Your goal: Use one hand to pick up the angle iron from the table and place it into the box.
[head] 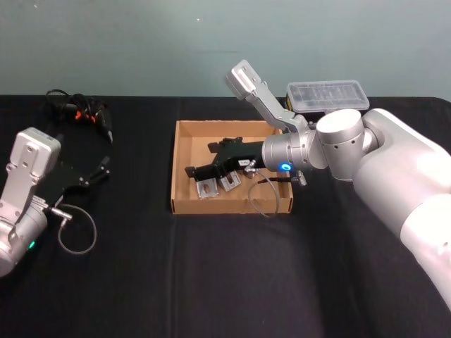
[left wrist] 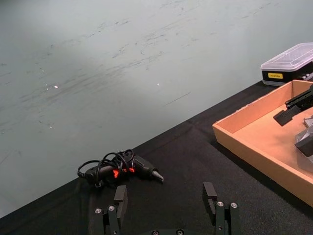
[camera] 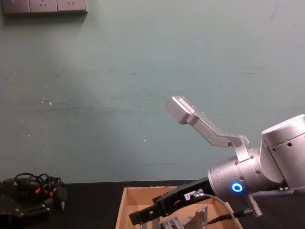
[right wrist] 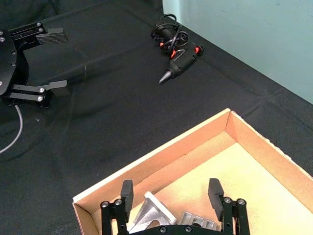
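The tan cardboard box [head: 229,206] lies at the middle of the black table [head: 211,282]. Three silver angle irons [head: 206,188] [head: 230,182] rest on its floor near the front left corner. My right gripper [head: 200,159] reaches in over the box, open, with nothing between its fingers. In the right wrist view the angle irons [right wrist: 154,210] lie just below the open gripper [right wrist: 171,188], inside the box wall [right wrist: 161,156]. The chest view shows that gripper [camera: 143,217] low over the box [camera: 125,202]. My left gripper [head: 99,169] is parked open at the far left.
A small black case with a clear lid [head: 328,95] stands behind the box at the back right. A black and orange tool with coiled cable [head: 81,113] lies at the back left. A grey cable loop [head: 77,229] rests beside the left arm.
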`<state>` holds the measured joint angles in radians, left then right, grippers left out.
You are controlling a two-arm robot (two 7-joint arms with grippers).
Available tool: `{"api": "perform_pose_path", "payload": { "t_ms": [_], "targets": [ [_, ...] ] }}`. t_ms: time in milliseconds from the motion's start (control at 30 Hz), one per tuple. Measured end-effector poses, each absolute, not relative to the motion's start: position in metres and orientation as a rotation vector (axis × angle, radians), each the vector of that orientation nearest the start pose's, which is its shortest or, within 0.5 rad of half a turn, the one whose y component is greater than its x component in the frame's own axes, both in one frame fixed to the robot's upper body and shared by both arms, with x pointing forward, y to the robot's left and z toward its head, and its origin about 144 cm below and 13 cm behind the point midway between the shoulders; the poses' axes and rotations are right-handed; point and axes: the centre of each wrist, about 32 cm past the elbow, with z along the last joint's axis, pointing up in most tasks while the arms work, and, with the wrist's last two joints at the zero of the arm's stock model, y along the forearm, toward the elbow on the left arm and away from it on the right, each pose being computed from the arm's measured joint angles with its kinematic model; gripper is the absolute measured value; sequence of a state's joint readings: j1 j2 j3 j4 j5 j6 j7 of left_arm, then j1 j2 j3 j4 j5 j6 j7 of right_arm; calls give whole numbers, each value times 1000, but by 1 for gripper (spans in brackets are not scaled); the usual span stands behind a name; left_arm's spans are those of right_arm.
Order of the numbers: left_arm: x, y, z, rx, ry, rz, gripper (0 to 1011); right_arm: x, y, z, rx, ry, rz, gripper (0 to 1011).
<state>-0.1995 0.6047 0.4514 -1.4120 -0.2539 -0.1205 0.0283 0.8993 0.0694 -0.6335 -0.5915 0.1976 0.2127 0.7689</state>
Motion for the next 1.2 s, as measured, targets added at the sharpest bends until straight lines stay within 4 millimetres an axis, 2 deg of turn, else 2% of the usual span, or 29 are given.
{"api": "perform_pose_path", "payload": {
  "t_ms": [100, 433, 600, 933, 1200],
  "targets": [
    [489, 310, 1140, 304, -285, 1248, 1011, 663, -161, 1201, -493, 162, -516, 1003],
    [489, 310, 1140, 304, -285, 1248, 1011, 663, -161, 1201, -493, 161, -517, 1003],
    [489, 310, 1140, 305, -285, 1248, 1012, 655, -162, 1208, -486, 117, -527, 1003],
    [489, 310, 1140, 304, -285, 1248, 1011, 620, -172, 1223, -432, 38, -566, 1003],
    [489, 310, 1140, 305, -285, 1248, 1011, 574, -186, 1225, -390, -17, -641, 1003]
  ]
}}
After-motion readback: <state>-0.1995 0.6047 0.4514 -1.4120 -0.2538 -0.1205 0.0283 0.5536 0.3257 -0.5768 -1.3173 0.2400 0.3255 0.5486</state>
